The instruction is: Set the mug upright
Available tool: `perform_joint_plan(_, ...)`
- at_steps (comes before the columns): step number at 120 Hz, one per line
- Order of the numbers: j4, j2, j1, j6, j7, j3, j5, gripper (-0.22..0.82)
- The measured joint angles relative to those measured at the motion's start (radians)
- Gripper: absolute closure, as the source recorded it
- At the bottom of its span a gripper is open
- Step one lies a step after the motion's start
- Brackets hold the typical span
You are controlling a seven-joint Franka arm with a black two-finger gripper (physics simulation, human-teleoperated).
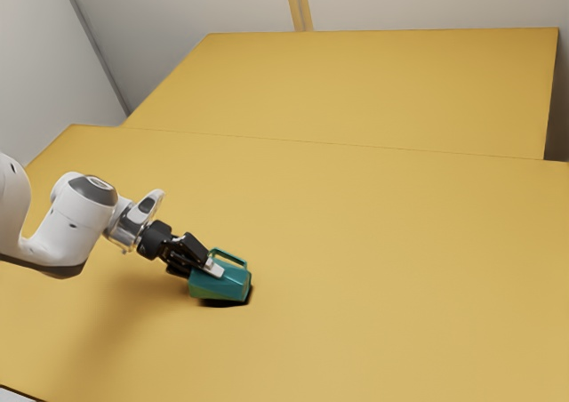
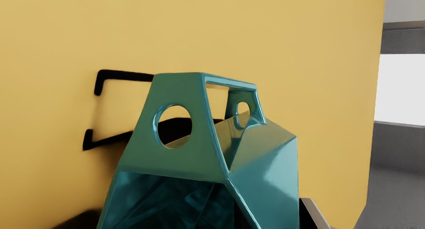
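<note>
Fingers of gripper: narrow, closed on wall of mug, one finger inside mouth, one outside. Mug: glossy teal, faceted body; angular, open-framed handle with round holes. Location: at table, toward exterior view's left; dark shadow beneath; table contact unclear. Orientation: on side, handle uppermost. Mouth faces gripper, base points toward exterior view's right; long axis near horizontal.
</note>
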State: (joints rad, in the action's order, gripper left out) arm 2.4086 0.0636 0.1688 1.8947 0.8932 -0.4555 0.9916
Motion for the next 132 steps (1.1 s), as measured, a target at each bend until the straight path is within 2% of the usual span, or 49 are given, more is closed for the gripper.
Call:
perform_joint_plan(27, -0.009, -0.031, 0.006, -0.011, 0.009, 0.003, 0.003, 0.72)
perform_joint_plan(48, -0.023, -0.102, 0.022, -0.008, 0.008, 0.008, -0.007, 0.74)
perform_joint_plan(60, -0.085, -0.123, 0.036, -0.005, -0.001, 0.023, -0.048, 0.74)
perform_joint_plan(97, -0.36, -0.097, 0.062, 0.004, -0.075, 0.122, -0.453, 0.75)
perform_joint_plan(115, -0.411, -0.069, 0.056, 0.023, -0.118, 0.179, -0.665, 0.75)
perform_joint_plan(132, -0.412, -0.038, 0.087, 0.054, -0.155, 0.195, -0.801, 0.76)
